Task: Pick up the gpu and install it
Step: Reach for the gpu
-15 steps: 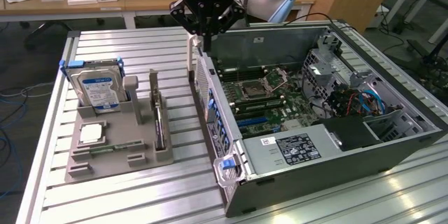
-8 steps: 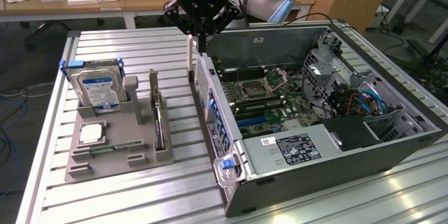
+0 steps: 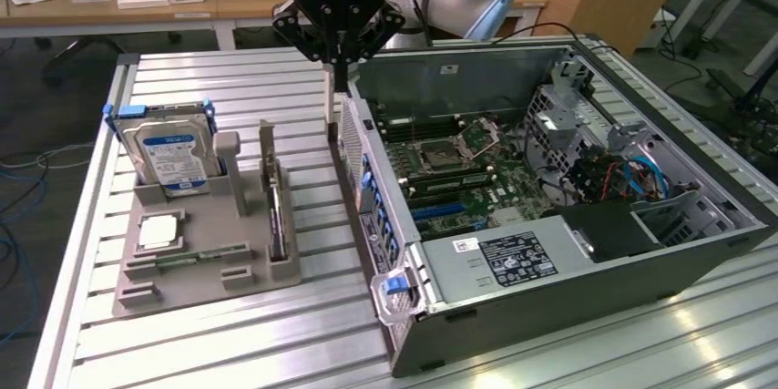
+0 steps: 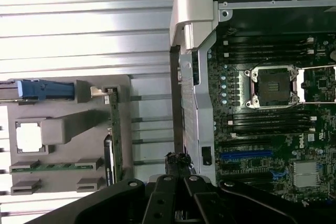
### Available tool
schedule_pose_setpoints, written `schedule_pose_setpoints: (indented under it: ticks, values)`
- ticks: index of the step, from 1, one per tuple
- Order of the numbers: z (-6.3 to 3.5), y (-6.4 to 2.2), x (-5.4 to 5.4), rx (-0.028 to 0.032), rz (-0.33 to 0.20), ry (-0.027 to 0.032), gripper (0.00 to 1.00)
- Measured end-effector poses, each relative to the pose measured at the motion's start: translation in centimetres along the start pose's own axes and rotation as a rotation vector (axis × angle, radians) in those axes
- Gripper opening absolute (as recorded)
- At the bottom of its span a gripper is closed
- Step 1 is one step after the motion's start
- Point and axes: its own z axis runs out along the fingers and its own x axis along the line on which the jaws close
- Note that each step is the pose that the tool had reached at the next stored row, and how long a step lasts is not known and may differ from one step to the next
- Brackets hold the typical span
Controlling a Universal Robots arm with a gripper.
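Between tray point(image 3: 207, 225) and case point(image 3: 584, 302): gripper point(image 3: 331, 117) hangs, fingers pinched together, empty | gpu point(image 3: 277, 216) stands on edge in tray slot, probably so its top edge is free for grasping | not yet picked

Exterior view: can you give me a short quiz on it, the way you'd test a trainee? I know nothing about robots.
1. True or false: the gpu stands edge-on in the grey tray.
2. What stands upright in that tray, with a blue-and-white label? A) hard drive B) fan C) keyboard
3. Fill in: the claw, above the gap between the tray and the open computer case, is ____ (open or shut).
Key: 1 true; 2 A; 3 shut.
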Motion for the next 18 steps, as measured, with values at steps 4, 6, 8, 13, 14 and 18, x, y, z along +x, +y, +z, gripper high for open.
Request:
schedule_pose_setpoints:
  ticks: [4,6,8,13,14,18]
  values:
    - [-0.01,-0.05,0.6,-0.0001,0.000,0.0000,0.11]
    - [-0.02,-0.07,0.9,0.0000,0.000,0.0000,0.11]
    - [-0.03,-0.10,1.2,0.0000,0.000,0.0000,0.11]
    - [-0.05,-0.16,1.9,0.0000,0.000,0.0000,0.11]
    - [-0.06,-0.18,2.1,0.0000,0.000,0.0000,0.11]
    - [-0.08,-0.24,2.8,0.0000,0.000,0.0000,0.11]
